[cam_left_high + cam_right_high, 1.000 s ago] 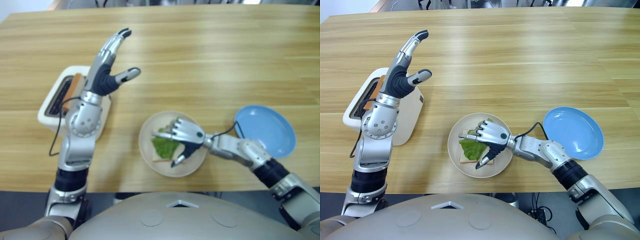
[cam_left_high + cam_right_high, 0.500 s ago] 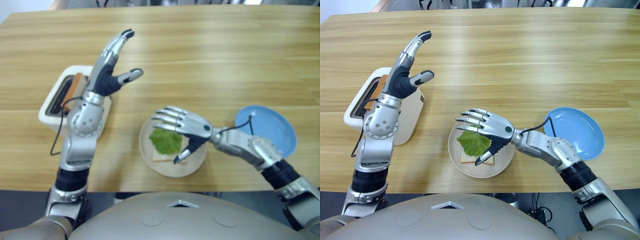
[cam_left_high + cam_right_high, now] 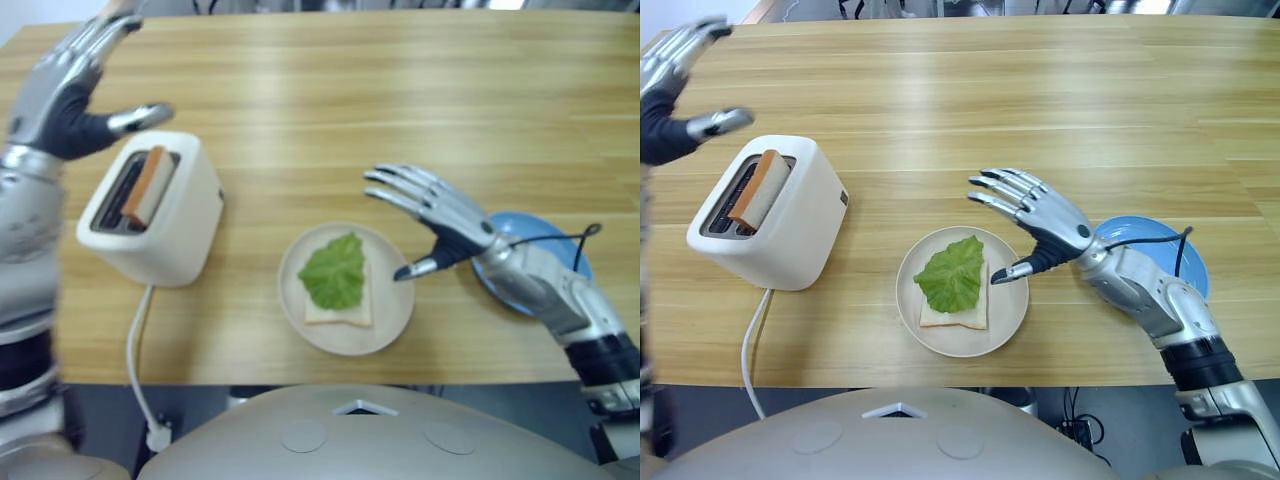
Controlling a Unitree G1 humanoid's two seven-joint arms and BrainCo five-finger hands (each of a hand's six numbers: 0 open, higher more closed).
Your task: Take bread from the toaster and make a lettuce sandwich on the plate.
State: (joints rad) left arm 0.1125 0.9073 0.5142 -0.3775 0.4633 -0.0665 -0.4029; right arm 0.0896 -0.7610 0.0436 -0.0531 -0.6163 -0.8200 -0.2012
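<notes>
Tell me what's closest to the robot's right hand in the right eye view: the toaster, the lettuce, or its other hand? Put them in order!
Starting from the right hand:
1. Lettuce leaf, on the cream plate, just left of the thumb.
2. Toaster, farther left on the table.
3. Left hand, raised beyond the toaster at the far left edge.
</notes>
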